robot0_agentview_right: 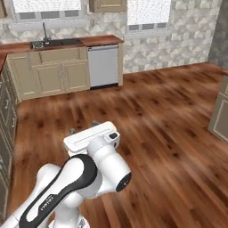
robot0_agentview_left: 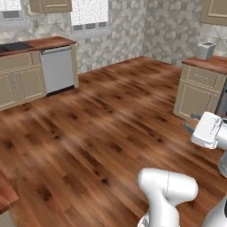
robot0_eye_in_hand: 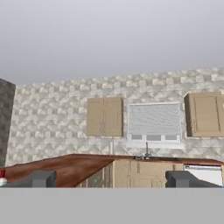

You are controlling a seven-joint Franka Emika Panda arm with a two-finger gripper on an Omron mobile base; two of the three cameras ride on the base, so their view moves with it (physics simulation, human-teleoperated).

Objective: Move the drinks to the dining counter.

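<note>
**No drink in the open fingers; one red-capped container far off to the side**

Two dark fingertips (robot0_eye_in_hand: 41,178) of the white arm's two-finger gripper (robot0_eye_in_hand: 111,179) stood wide apart, holding nothing, aimed level across the kitchen. Beyond them ran a reddish-brown wooden countertop (robot0_eye_in_hand: 65,168). At that countertop's far left end, well left of the left fingertip, a small red-capped white container (robot0_eye_in_hand: 2,176) peeked in, likely one of the drinks; its long axis could not be told. Farther back stood the stainless sink faucet (robot0_eye_in_hand: 146,151).
</note>
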